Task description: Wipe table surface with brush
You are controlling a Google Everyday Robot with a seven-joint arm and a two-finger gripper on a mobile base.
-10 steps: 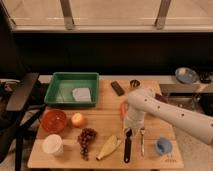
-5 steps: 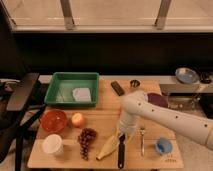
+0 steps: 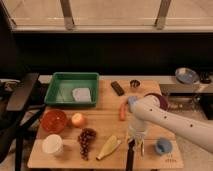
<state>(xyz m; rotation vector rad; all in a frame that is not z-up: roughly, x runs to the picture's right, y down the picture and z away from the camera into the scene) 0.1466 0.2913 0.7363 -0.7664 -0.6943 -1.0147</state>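
The light-wood table surface fills the middle of the camera view. The brush is held in my gripper near the front edge, right of centre. Its black handle points toward the front edge, and its head is hidden under my gripper. My gripper hangs from the white arm that reaches in from the right, and holds the far end of the brush. A thin silver utensil lies just right of the brush.
On the table are a green tray holding a white item, a black block, a small dark cup, a carrot, a purple plate, a red bowl, an orange fruit, grapes, a banana, a white cup and a blue item. A black chair stands at the left.
My arm has moved a little, with the gripper still holding the brush's far end. The brush handle has shifted slightly.
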